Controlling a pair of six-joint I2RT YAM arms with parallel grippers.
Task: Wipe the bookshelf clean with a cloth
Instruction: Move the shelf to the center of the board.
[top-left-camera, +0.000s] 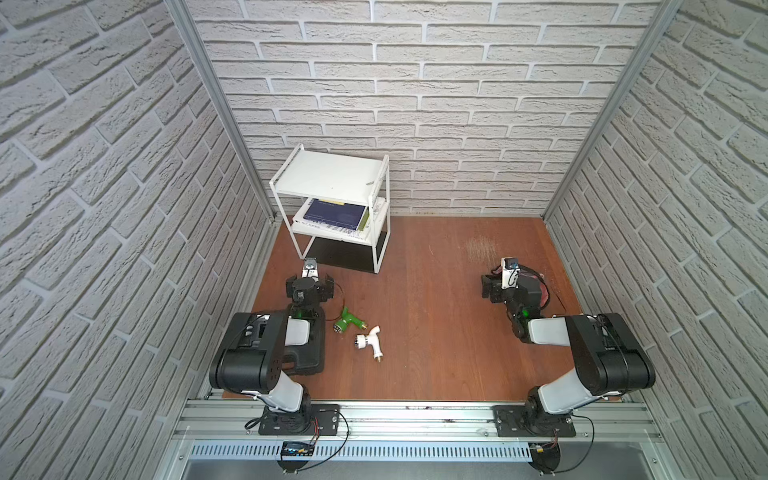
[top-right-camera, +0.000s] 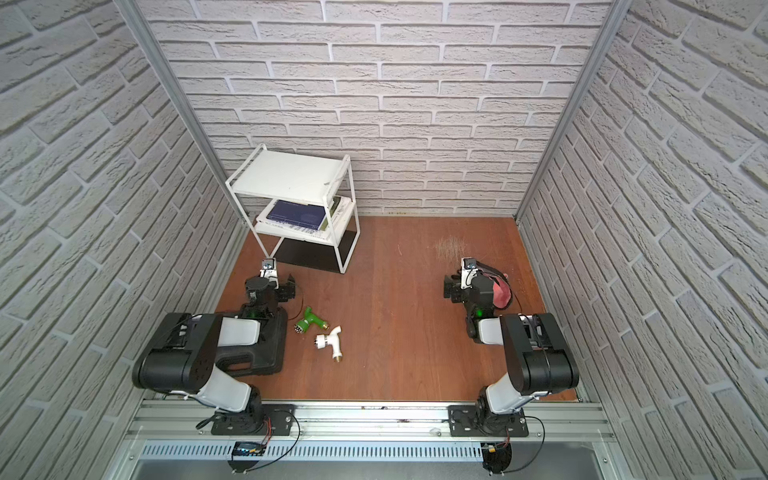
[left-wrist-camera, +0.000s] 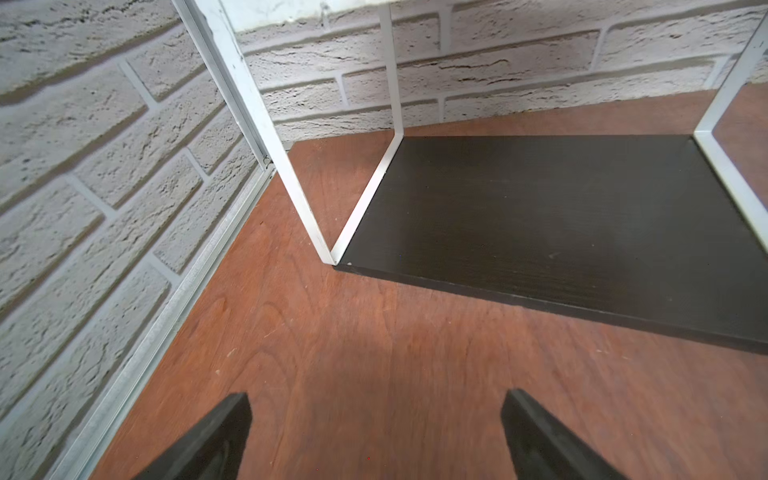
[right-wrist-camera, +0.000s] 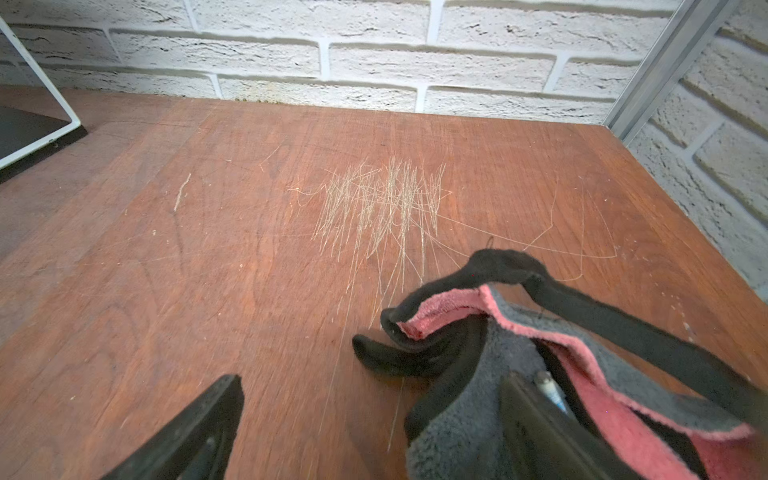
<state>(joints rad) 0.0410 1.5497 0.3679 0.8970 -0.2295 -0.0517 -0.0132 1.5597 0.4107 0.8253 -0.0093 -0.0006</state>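
Observation:
The white bookshelf (top-left-camera: 332, 174) (top-right-camera: 286, 172) stands at the back left against the wall; its dark bottom panel (left-wrist-camera: 561, 216) shows at the upper right of the left wrist view. My left gripper (left-wrist-camera: 376, 397) (top-left-camera: 309, 286) hovers just in front of it, open, with bare wood between its fingers. The grey and pink cloth (right-wrist-camera: 469, 419) (top-left-camera: 540, 286) (top-right-camera: 500, 289) lies crumpled on the table at the right. My right gripper (right-wrist-camera: 372, 386) (top-left-camera: 511, 286) is open beside it. One finger is above the cloth and the other is over bare wood.
A black plastic case (top-left-camera: 307, 353) lies under the left arm. A green nozzle (top-left-camera: 347, 321) and a white nozzle (top-left-camera: 370, 341) lie mid-table. Books (top-left-camera: 332, 214) sit on the shelf's middle tier. Brick walls close three sides. Scratches (right-wrist-camera: 382, 199) mark the wood.

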